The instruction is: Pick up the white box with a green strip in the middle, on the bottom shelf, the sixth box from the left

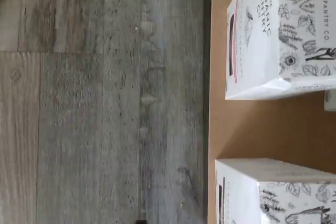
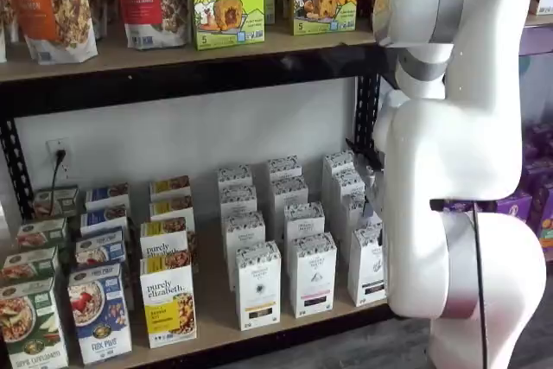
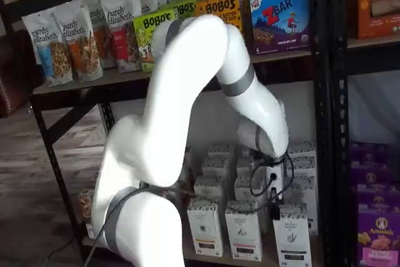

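The white box (image 2: 367, 264) stands untouched at the front of the bottom shelf (image 2: 216, 321), at about 5 o'clock among its look-alike cartons, so the whole pick remains. The claw (image 3: 273, 179) hovers near those cartons, holding nothing; it is judged spread wide.

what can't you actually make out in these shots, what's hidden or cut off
- Gripper: its black fingers show only small in one shelf view; in the other the white robot arm covers that side of the rack.
- Strip colour on the tall narrow white cartons: hidden on the back ones in both shelf views.
- Pale wooden bottom shelf: its left part sits behind the arm.
- Wrist view: both white cartons with black-and-white patterned tops are cut off by the frame edge.
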You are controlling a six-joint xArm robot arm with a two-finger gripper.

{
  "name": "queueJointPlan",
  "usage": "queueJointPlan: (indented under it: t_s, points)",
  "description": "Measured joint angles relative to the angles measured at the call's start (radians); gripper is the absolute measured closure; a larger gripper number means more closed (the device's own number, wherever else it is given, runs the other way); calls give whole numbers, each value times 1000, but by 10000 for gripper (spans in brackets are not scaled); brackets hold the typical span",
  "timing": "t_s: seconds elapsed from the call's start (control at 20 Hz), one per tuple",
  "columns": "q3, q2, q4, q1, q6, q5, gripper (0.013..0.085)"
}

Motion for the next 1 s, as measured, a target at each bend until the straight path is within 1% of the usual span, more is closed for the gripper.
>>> queueJointPlan:
  t_s: [0.05,0.1,0.2,0.4,0.55,0.7,0.85,1.0]
  points:
    - [-15,6,-21,2,22,21,130]
    - [-55,25,-56,12,63,58,130]
    - [-95,48,-64,26,84,81,130]
    - [-162,90,-66,47,109,103,130]
    - [-199,118,-97,55,144,105,130]
    - [-238,149,-142,58,186,113,130]
    - [-270,180,-201,58,235,107,130]
    - [-299,208,-244,56,270,102,130]
